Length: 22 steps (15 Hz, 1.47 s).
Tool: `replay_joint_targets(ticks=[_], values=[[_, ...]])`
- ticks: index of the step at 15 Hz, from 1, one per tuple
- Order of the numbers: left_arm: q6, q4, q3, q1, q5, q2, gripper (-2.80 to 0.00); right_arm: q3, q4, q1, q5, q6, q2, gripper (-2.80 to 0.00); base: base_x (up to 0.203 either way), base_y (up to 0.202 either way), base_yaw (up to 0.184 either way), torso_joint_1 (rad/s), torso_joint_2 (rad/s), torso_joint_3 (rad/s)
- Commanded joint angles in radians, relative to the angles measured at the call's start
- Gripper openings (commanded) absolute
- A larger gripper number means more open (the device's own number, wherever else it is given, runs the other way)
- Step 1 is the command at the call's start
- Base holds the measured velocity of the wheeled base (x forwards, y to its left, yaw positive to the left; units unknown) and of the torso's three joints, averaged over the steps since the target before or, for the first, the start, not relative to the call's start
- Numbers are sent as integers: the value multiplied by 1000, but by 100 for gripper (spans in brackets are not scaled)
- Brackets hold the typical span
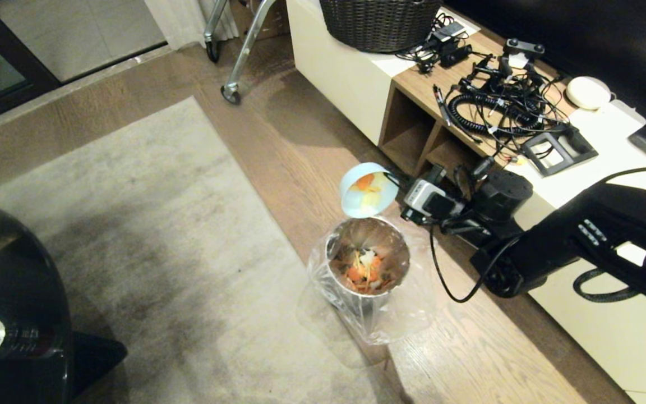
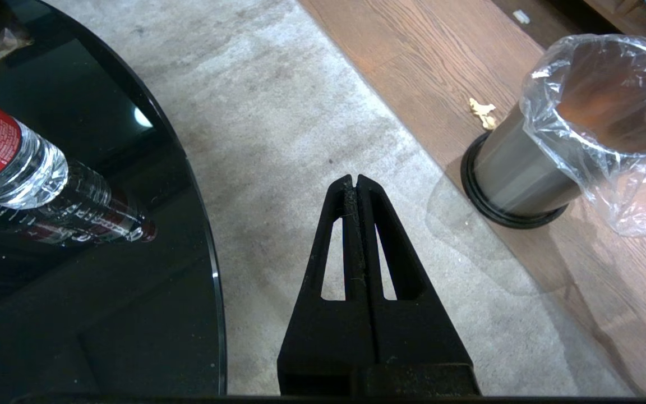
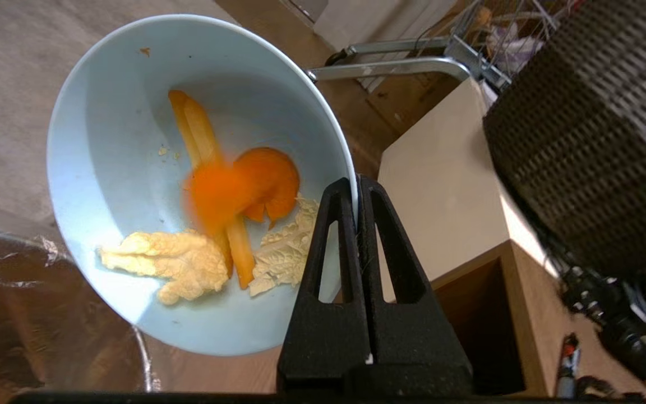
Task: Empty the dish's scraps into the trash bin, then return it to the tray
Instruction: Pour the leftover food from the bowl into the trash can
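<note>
From my remote station, the left wrist view gives me what the head view does not: my left gripper [image 2: 355, 180] hangs idle over the grey rug [image 2: 300, 112], fingers pressed flat together on nothing, beside the black glass table [image 2: 104, 280] where a water bottle [image 2: 9, 163] stands, and a pale scrap [image 2: 483, 112] sits on the wood floor just beside the trash bin [image 2: 525, 174]. That arm does not appear in the head view at all. At centre, the head view shows the bin [image 1: 368, 264] standing on the floor in its clear bag, orange and whitish scraps [image 1: 365, 272] already inside, with the dish [image 1: 368, 189] tipped steeply just above its mouth. From the right my right arm reaches in level, the right gripper [image 1: 395, 180] pinching the dish's rim. The right wrist view best shows the scraps [image 3: 216, 224] left in the dish [image 3: 121, 168]: orange strips and pale leaf pieces, the fingers [image 3: 337, 224] closed on the rim beside the wicker basket [image 3: 598, 140].
</note>
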Motion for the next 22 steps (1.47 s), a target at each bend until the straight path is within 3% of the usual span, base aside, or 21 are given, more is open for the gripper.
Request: replay_joint_targets(ticks=[1, 16, 22], values=[[0, 0, 0, 0, 1, 0, -280, 22, -9, 2, 5, -25, -37, -280, 0, 0, 0, 0, 0, 0], [0, 0, 0, 0, 1, 0, -280, 137, -34, 18, 1, -280, -141, -280, 0, 0, 0, 0, 0, 0], [0, 0, 0, 0, 1, 0, -280, 266, -70, 18, -7, -343, -158, -280, 0, 0, 0, 0, 0, 0]])
